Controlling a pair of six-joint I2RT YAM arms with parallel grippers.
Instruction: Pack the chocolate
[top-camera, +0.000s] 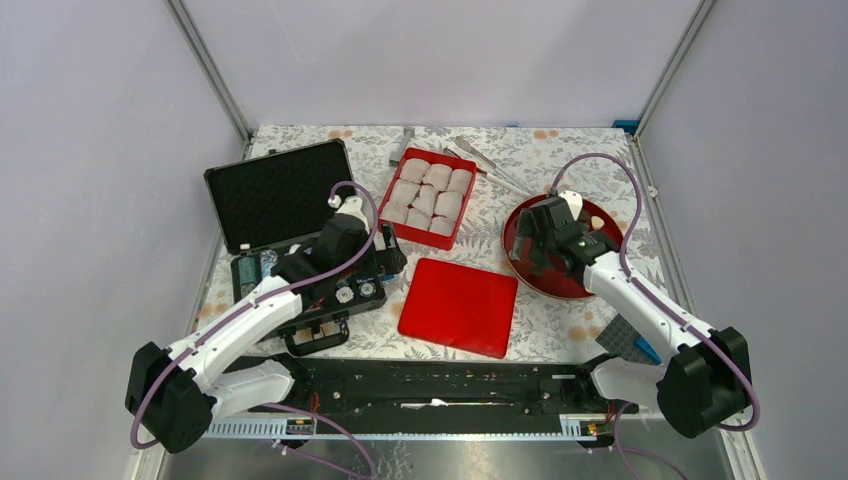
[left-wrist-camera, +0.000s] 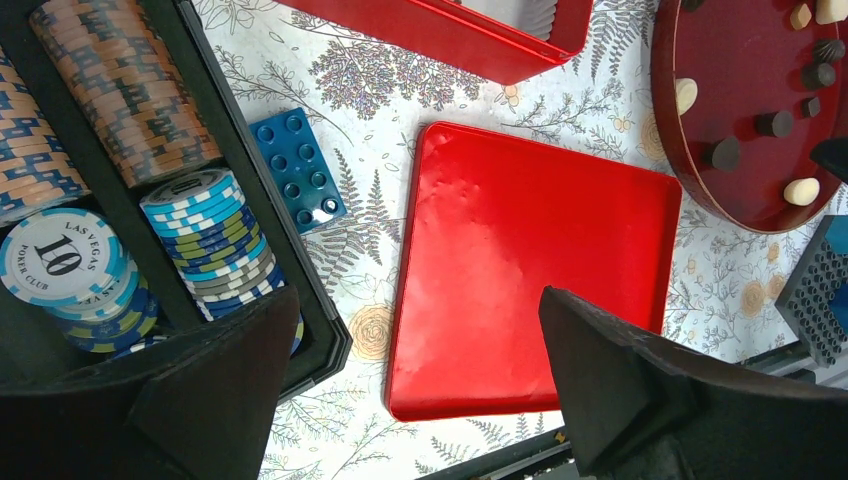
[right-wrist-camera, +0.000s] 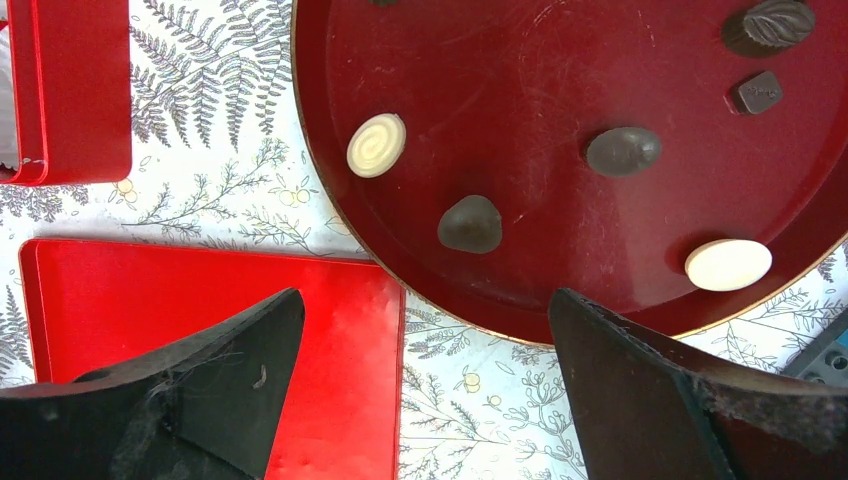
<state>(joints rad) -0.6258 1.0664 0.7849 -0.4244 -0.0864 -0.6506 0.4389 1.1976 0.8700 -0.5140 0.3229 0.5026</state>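
Observation:
Several small chocolates, dark brown and pale tan, lie loose on a round dark red plate at the right of the table. A red box holding white pleated paper cups stands at the middle back. Its flat red lid lies in front of it. My right gripper is open and empty, above the plate's near left rim. My left gripper is open and empty, hovering between the black chip case and the red lid.
The open black case holds stacks of striped poker chips. A blue toy brick lies beside it. Metal tongs lie at the back. A grey and blue brick plate sits at the right front.

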